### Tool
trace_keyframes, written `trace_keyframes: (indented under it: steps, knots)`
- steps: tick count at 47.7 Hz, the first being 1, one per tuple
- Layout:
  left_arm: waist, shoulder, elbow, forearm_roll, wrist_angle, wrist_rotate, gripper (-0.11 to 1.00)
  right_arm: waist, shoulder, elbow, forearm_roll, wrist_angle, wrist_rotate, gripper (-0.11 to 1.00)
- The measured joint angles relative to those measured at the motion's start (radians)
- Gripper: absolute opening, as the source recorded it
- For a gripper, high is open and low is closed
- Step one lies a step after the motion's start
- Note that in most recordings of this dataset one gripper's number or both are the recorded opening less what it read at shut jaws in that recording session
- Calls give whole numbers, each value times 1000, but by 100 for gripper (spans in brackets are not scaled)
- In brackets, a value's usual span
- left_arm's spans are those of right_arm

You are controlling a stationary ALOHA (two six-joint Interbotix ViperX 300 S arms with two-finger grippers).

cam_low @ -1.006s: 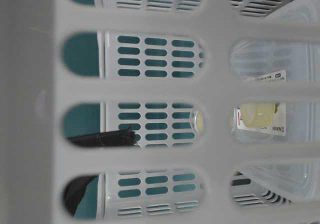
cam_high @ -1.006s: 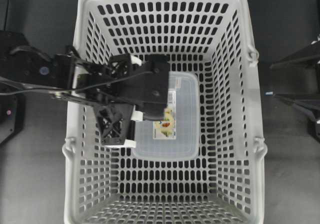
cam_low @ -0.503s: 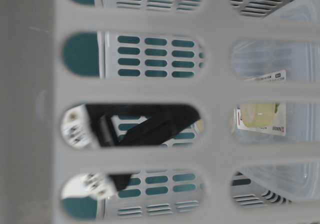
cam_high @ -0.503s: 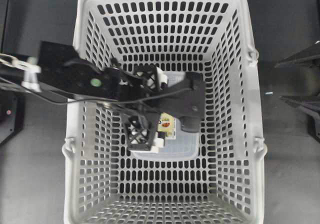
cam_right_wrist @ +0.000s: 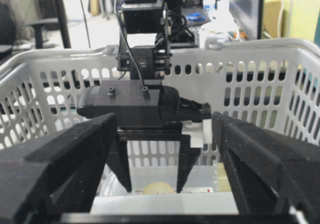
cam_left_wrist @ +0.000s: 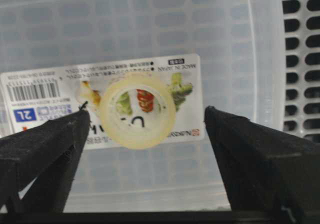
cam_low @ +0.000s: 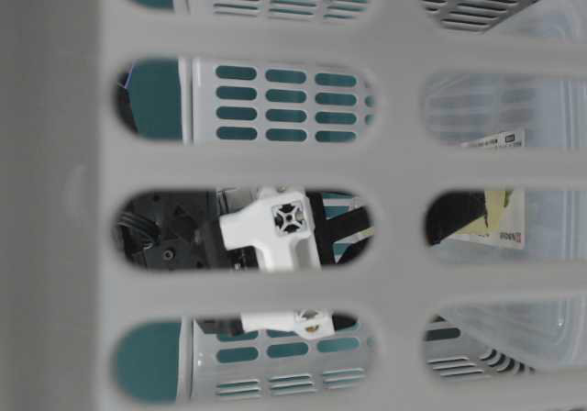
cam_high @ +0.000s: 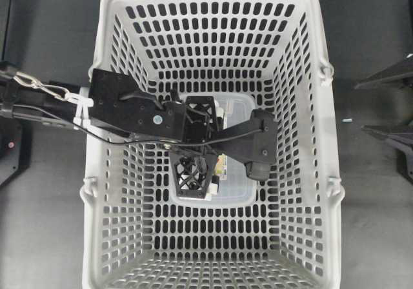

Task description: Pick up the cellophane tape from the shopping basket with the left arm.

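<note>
Your left hand (cam_left_wrist: 145,134) is wide open and holds nothing: in the left wrist view its two black fingers (cam_left_wrist: 42,154) stand on either side of the cellophane tape (cam_left_wrist: 137,110), and you can see a clear gap between the roll and each finger. You see the tape as a small cream-yellow ring that lies flat on the lid of a large clear box (cam_left_wrist: 150,34), right over the printed label (cam_left_wrist: 107,101) of that box. The box itself rests on the floor of the shopping basket (cam_high: 303,173), near the middle. From overhead, your left arm (cam_high: 122,111) reaches over the left wall of the basket and down inside it, and the lattice fingers of the left hand (cam_high: 201,148) hang above the box, so the tape is almost fully hidden there. In the right wrist view you can see the tape (cam_right_wrist: 159,188) low between the two finger tips of the left hand, which point straight down. Your right hand (cam_right_wrist: 165,179) is outside the basket, also wide open with nothing in it, and it faces the basket wall
</note>
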Motion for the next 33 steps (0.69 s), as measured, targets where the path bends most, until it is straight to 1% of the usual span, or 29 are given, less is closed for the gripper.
trace_keyframes:
  steps: [17,22,24,26,31,33]
  knots:
    - [6,48,5,0,-29,3,90,2,2,0,0,0,0,75]
    - [6,48,5,0,-31,-3,87,2,0,-2,0,0,0,75]
    - [5,48,3,0,-31,-3,83,2,0,-2,0,0,0,75]
    - [5,48,5,0,-31,-3,76,2,0,-2,0,0,0,75]
    - [0,46,5,0,-31,3,50,3,0,-2,2,2,0,75]
    - [-2,46,3,0,-31,6,50,2,2,0,0,2,0,75]
